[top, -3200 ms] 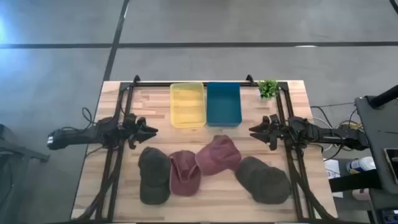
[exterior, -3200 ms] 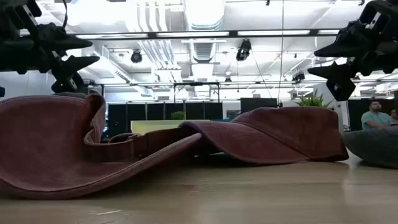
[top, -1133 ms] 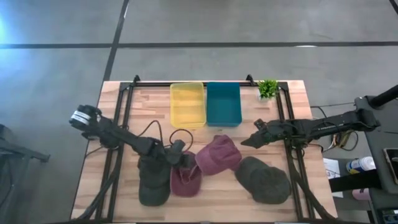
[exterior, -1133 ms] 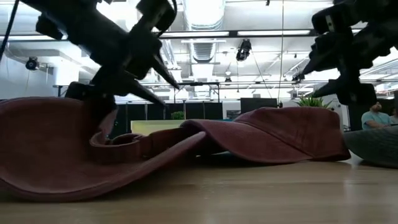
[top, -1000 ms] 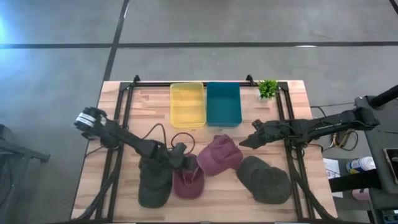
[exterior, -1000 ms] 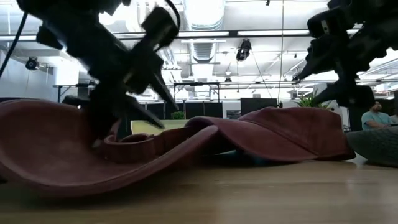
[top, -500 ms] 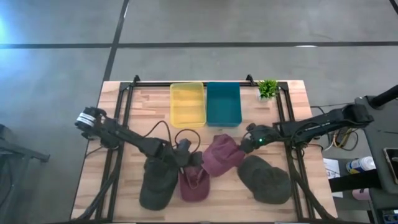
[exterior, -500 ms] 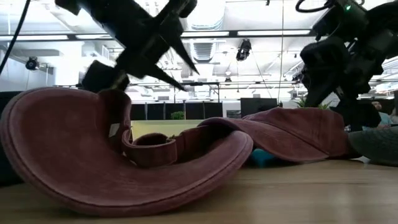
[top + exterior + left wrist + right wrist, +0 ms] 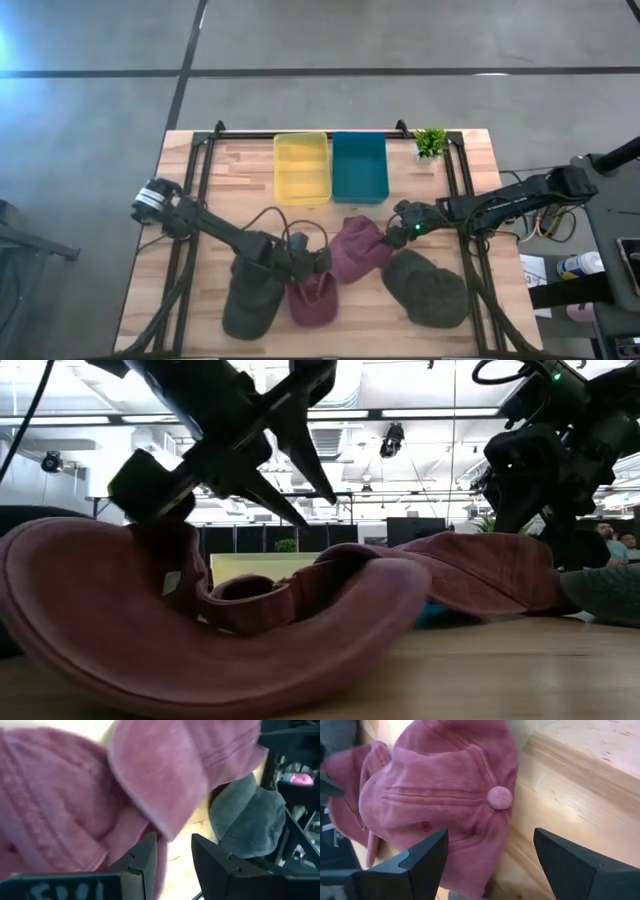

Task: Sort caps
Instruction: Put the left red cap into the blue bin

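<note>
Two maroon caps and two olive caps lie in a row on the table's near half. My left gripper (image 9: pixel 318 262) (image 9: pixel 320 512) is part open at the left maroon cap (image 9: pixel 312 297) (image 9: pixel 200 630), between the left olive cap (image 9: pixel 248 300) and the right maroon cap (image 9: pixel 358 250). My right gripper (image 9: pixel 400 232) (image 9: pixel 490 840) hangs open over the right maroon cap (image 9: pixel 445 795), one finger on each side of its crown button (image 9: pixel 500 797). The right olive cap (image 9: pixel 425 288) lies near right. My left gripper is over the left maroon cap, slanting down from the table's left. The gripper's parted fingers hold nothing. The fingers' free ends (image 9: pixel 325 490) stick out bare beyond the cloth. The crown side is raised; the brim (image 9: pixel 300 670) rests on the table. My right gripper stands close over its cap's crown; I cannot tell whether it touches.
A yellow bin (image 9: pixel 300 168) and a teal bin (image 9: pixel 359 166) stand side by side at the far middle. A small green plant (image 9: pixel 431 142) stands at the far right corner. Black frame rails (image 9: pixel 190 200) run along both sides of the table.
My left gripper has sunk and gone toward the table's right and near edges, rolling its wrist, to the left maroon cap. The cap's crown side has lifted and tipped up, and its brim has slid along the table. My right gripper has sunk toward the right maroon cap.
</note>
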Available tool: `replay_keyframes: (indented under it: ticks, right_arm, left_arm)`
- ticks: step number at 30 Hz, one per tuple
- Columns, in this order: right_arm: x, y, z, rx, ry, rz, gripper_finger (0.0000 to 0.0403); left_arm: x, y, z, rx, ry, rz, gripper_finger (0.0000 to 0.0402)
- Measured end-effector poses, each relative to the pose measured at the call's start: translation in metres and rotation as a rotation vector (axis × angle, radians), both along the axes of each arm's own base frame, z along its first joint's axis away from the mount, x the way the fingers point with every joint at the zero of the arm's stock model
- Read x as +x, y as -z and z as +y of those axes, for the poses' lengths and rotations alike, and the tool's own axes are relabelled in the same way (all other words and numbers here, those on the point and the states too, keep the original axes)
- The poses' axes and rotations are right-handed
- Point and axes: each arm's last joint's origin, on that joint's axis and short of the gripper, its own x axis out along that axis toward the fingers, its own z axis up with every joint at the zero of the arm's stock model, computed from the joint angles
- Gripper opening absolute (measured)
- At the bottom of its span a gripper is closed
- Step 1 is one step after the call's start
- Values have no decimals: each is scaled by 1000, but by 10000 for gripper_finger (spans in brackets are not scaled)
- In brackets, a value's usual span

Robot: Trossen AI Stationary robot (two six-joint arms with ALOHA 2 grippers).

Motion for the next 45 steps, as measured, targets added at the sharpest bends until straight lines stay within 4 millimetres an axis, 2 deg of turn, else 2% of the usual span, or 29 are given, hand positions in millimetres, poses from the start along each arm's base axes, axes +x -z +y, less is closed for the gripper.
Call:
replay_keyframes:
  ticks: [6,13,19,34,38,41,45]
  right_arm:
    - [-1,0,0,4,-18,5,286]
    - [1,7,3,46,-77,49,285]
    - [3,15,4,73,-110,85,276]
    - [16,19,7,141,-164,18,270]
    - [16,20,8,158,-176,25,269]
    - [16,20,8,164,-180,27,269]
    - [19,16,8,162,-188,-21,267]
  left_arm:
    - [5,19,-11,-20,-56,34,117]
    - [22,39,-2,20,-179,-39,117]
    - [33,40,1,89,-229,-151,117]
    - [37,50,6,238,-169,-122,117]
    - [39,55,11,310,-257,-144,117]
    - [43,51,14,364,-296,-194,117]
    - [50,38,12,469,-215,-292,109]
